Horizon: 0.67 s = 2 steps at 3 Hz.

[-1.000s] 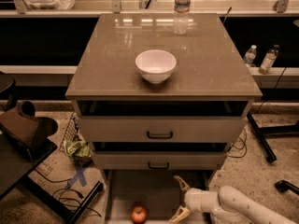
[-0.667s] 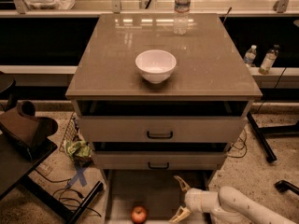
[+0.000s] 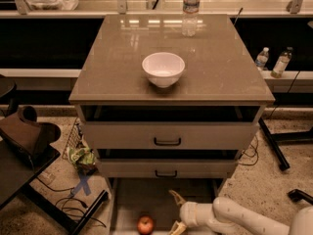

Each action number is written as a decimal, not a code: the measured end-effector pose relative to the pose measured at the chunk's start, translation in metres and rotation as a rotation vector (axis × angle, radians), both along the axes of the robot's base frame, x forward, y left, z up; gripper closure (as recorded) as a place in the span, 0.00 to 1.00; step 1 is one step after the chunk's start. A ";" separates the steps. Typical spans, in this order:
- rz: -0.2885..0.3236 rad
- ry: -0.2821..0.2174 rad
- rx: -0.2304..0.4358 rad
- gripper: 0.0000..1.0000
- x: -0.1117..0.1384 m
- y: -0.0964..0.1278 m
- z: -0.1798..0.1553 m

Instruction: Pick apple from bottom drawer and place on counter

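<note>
Since the earlier frames the pincer (image 3: 175,212) has crept a little to the left, toward the apple (image 3: 145,224). The apple, the white bowl (image 3: 163,68) and the drawers sit where they were.

At the left of the pairing, the apple rests on the flat floor of the bottom drawer (image 3: 142,195), which is pulled out, and it lies close to the picture's lower edge. Nothing touches it. Just to its right is the pincer, its two fingers spread apart with the gap facing left at the apple. One fingertip (image 3: 172,195) points up the picture and the other sits low, about level with the fruit. Further right, the pale arm (image 3: 234,219) comes in from the lower right corner.

The coming move turns on one relation: the apple is left of the pincer, near but apart, and lines up with the lower finger rather than the middle of the gap. By my reading, the pincer should shift slightly down the picture as it travels left, so the fruit enters between the fingers instead of being nudged aside. The apple is round, so no axis matters for the grip. The bench (image 3: 112,67) above waits, with room beside the bowl.
</note>
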State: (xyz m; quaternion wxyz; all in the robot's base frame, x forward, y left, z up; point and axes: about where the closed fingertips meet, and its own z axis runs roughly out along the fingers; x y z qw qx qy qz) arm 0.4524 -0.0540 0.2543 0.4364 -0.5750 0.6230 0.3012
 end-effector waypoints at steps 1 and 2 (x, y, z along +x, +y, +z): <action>0.061 0.018 0.020 0.00 -0.011 0.046 -0.031; 0.115 0.019 0.047 0.00 -0.012 0.082 -0.053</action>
